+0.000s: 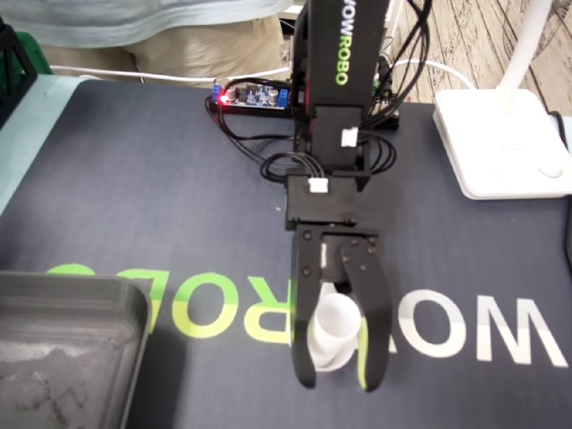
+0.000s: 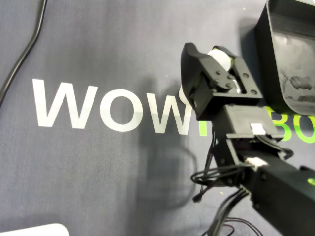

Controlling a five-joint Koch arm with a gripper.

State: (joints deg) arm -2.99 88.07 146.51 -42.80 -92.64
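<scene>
The white cup (image 1: pixel 332 335) sits between the fingers (image 1: pixel 373 326), which clamp its sides.

Small plain white cup (image 1: pixel 332 332): between fingers of end effector (image 1: pixel 338 382), touching both, near tips.

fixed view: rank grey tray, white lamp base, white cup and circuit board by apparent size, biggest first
1. grey tray, nearest and cut off by the frame
2. white lamp base, also cut off
3. white cup
4. circuit board, farther off, so close call with the cup
</scene>
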